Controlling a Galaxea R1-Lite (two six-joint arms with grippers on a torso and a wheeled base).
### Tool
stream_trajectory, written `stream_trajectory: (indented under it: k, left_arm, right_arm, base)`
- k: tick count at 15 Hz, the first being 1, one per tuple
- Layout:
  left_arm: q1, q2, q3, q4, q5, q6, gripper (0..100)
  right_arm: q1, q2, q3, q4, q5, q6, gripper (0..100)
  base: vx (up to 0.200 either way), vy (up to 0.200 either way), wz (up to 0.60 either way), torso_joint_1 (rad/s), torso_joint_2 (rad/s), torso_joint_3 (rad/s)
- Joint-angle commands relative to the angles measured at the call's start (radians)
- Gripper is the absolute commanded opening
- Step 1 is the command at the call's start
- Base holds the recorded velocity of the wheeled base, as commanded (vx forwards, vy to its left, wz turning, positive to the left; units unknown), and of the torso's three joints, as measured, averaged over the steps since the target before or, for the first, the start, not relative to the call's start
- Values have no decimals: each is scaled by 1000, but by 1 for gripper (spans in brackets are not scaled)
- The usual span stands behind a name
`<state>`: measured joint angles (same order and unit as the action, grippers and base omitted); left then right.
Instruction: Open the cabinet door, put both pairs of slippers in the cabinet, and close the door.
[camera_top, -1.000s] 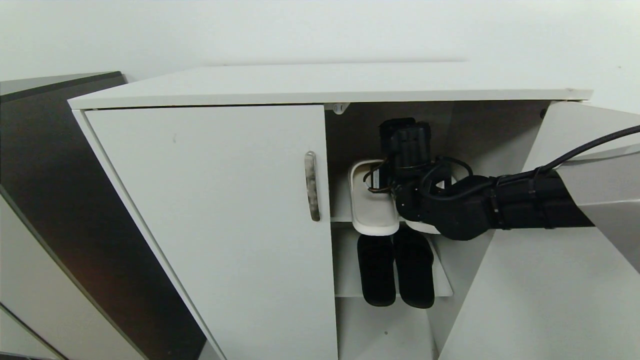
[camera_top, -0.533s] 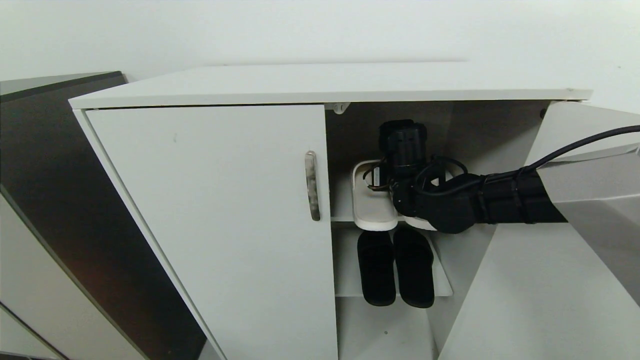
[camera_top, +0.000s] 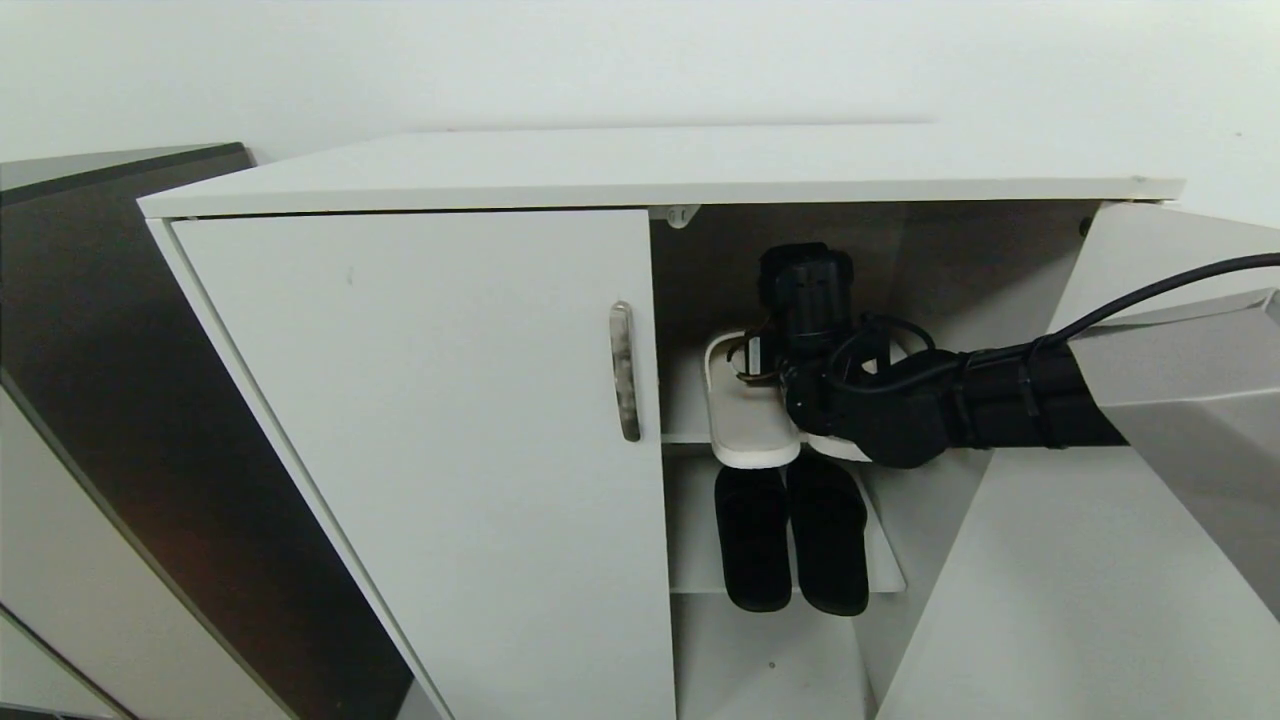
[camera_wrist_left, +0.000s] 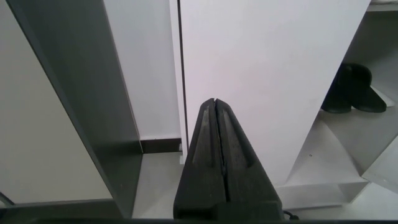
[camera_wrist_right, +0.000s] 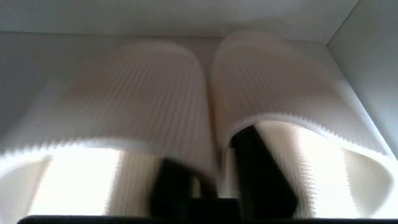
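A pair of white slippers (camera_top: 745, 410) lies on the upper shelf (camera_top: 680, 432) of the white cabinet (camera_top: 600, 170), heels jutting over the shelf's front edge. My right gripper (camera_wrist_right: 214, 171) reaches into the cabinet and is partly open around the two inner strap edges of the white slippers (camera_wrist_right: 143, 87). A pair of black slippers (camera_top: 790, 540) lies side by side on the lower shelf (camera_top: 690, 570). My left gripper (camera_wrist_left: 215, 124) is shut on nothing, low in front of the closed left door (camera_wrist_left: 267, 74), with the black slippers (camera_wrist_left: 351, 90) off to one side.
The right door (camera_top: 1050, 580) stands swung open beside my right arm. The left door (camera_top: 420, 420) is closed, with a metal handle (camera_top: 623, 370) at its edge. A dark panel (camera_top: 120, 400) stands left of the cabinet. The cabinet floor (camera_top: 760, 660) is bare.
My right arm has pushed deeper into the cabinet, sliding the white slippers further onto the upper shelf. The black slippers and doors have not moved.
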<state>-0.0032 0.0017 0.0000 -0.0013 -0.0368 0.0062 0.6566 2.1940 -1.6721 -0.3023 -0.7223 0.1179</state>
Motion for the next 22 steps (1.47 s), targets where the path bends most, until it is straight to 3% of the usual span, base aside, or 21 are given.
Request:
stream_trajectory:
  k: [1,7,14,15,18,22]
  left_arm:
    - [0,0,0,0,0,0,0]
    - [0,0,0,0,0,0,0]
    - [0,0,0,0,0,-5,0]
    - [0,0,0,0,0,-5,0]
    - [0,0,0,0,0,-5,0]
    - [0,0,0,0,-2,-3,0]
  right_arm:
    - [12,-23,25,2,-2,0,100]
    - [98,-166,216,-26,-37,14,100]
    - [186,-324,535,-204,-46,13,100]
    - [192,-338,572,-233,-46,11,0]
    - [215,-382,675,-291,-46,11,0]
    - [224,-379,712,-342,-46,9,0]
  base:
    - [0,0,0,0,0,0]
    - [0,0,0,0,0,0]
    - [0,0,0,0,0,0]
    - [0,0,0,0,0,0]
    - [0,0,0,0,0,0]
    - [0,0,0,0,0,0]
